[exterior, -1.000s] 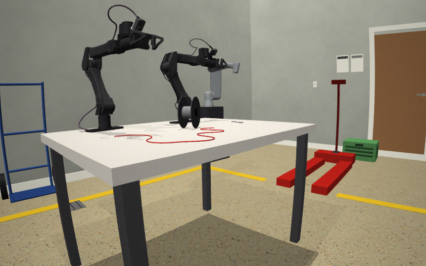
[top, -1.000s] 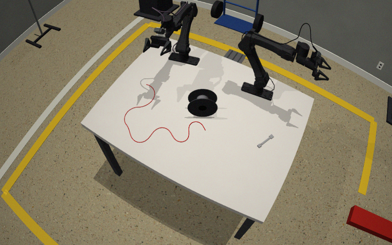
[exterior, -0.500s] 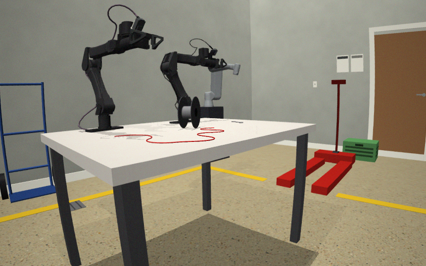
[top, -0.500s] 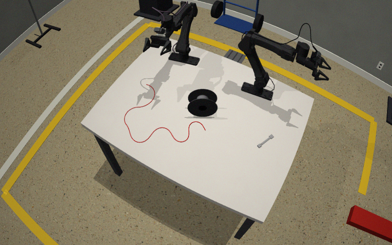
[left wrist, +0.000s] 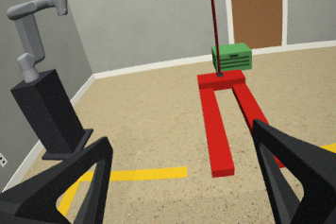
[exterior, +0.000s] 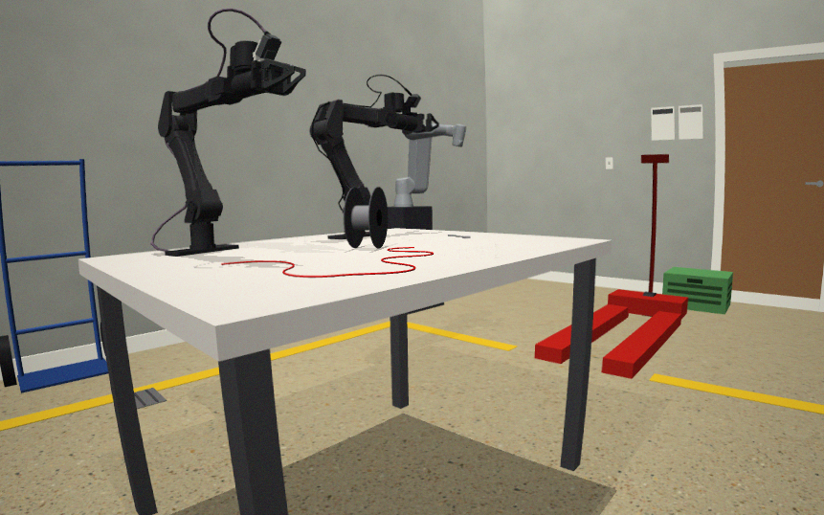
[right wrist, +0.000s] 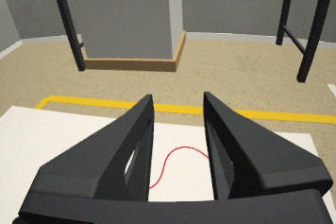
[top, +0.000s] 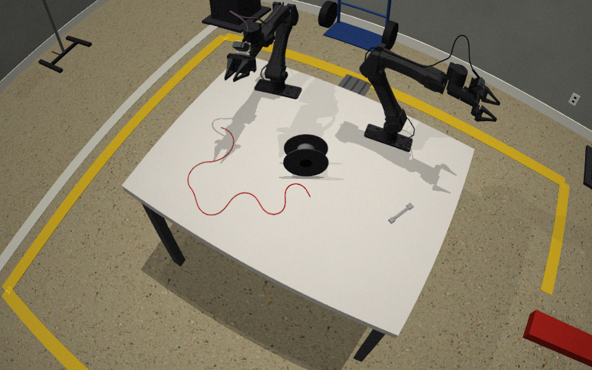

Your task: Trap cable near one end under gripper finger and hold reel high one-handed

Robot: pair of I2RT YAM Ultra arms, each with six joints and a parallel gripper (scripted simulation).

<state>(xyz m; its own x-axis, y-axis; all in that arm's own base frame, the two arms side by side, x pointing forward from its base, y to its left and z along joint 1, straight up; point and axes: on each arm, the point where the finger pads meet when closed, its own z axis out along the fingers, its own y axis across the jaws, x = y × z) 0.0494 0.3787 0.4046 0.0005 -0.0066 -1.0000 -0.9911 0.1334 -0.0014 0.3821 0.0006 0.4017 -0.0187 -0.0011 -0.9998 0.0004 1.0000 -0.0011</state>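
A black reel (top: 305, 156) (exterior: 367, 217) stands on its rims in the middle of the white table (top: 334, 257) (exterior: 222, 307). A red cable (top: 210, 214) (exterior: 338, 276) (right wrist: 182, 147) lies loose in waves on the table, in front of and beside the reel, apart from it. My right gripper (top: 232, 79) (exterior: 300, 71) (right wrist: 177, 101) hangs high over the table's back edge with its fingers drawn partly together and nothing between them. My left gripper (top: 495, 111) (left wrist: 177, 136) is wide open and empty, held out past the table's side over the floor.
A small grey dumbbell-shaped part (top: 401, 212) (exterior: 459, 235) lies on the table far from the reel. Both arm bases stand at the back edge. A blue hand truck (exterior: 36, 269), a red pallet jack (exterior: 632, 326) (left wrist: 220, 130) and yellow floor tape (top: 104, 151) surround the table.
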